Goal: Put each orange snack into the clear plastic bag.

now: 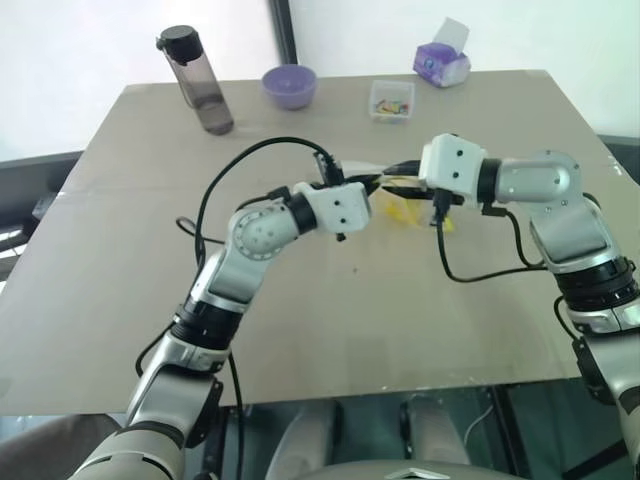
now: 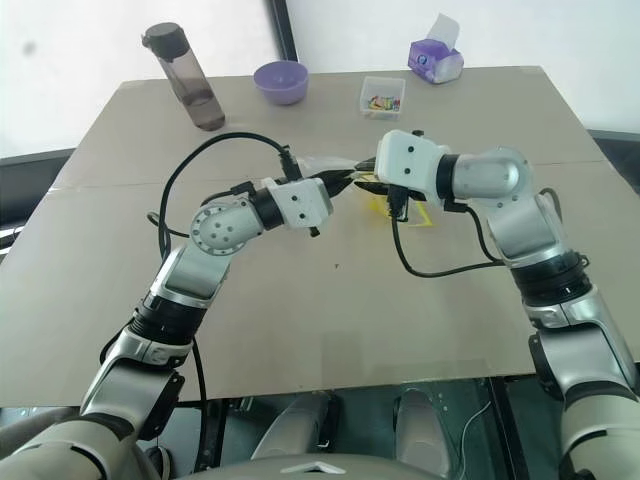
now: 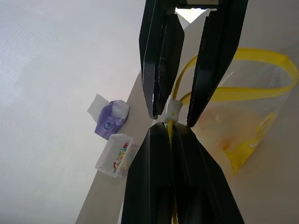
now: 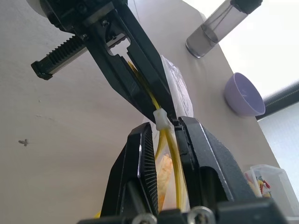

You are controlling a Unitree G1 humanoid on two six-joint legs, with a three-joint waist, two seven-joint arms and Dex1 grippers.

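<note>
Clear plastic bag (image 3: 247, 116) mid-counter (image 1: 300, 330), w/ orange snack (image 3: 224, 126) inside. Left tool (image 3: 170, 126) clamped on yellow strip; right tool (image 4: 170, 135) part open around strip by slider. No legible labels.

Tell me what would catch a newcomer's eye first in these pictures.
Mid-table, the left gripper and right gripper meet tip to tip, the left shut on, the right part open around, the yellow zip strip of the crinkly clear plastic bag, something orange showing faintly inside. Along the far edge stand a dark see-through bottle, a purple bowl, a small clear box and a tissue pack.
</note>
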